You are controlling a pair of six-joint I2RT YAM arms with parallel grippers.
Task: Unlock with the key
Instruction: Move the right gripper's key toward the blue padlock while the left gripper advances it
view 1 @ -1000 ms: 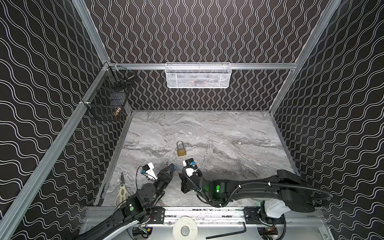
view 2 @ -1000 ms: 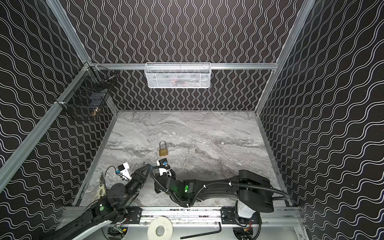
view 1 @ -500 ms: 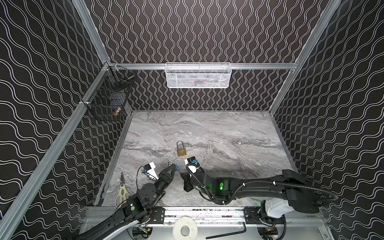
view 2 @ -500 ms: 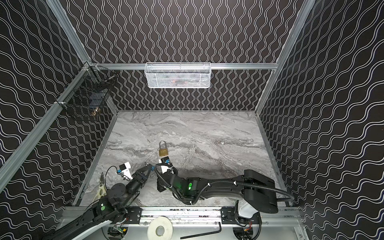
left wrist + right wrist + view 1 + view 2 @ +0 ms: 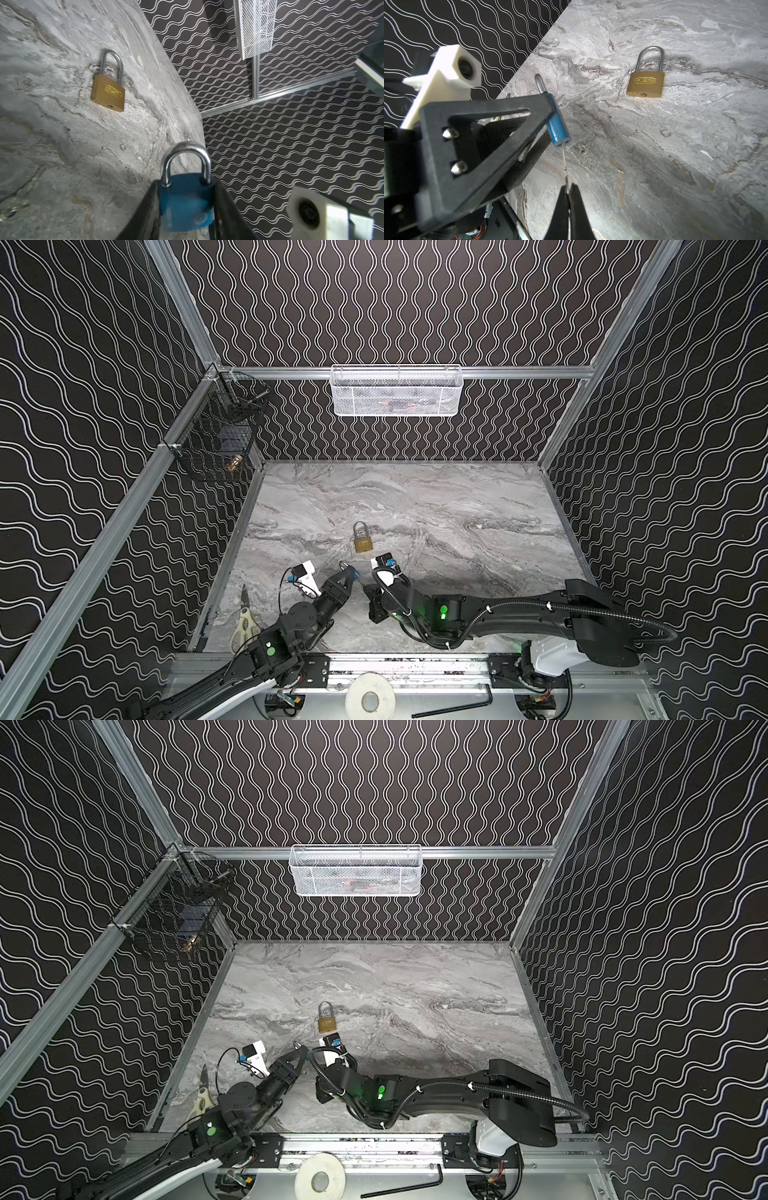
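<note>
Here: left tool clamps blue padlock; right tool pinches key, bow hidden.

Marble table, brass padlock, loose key, scissors

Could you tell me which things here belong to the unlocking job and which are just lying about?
In use: blue padlock in left gripper; key in right gripper.
Lying about: brass padlock, second key, scissors, tape roll, hex key.
</note>
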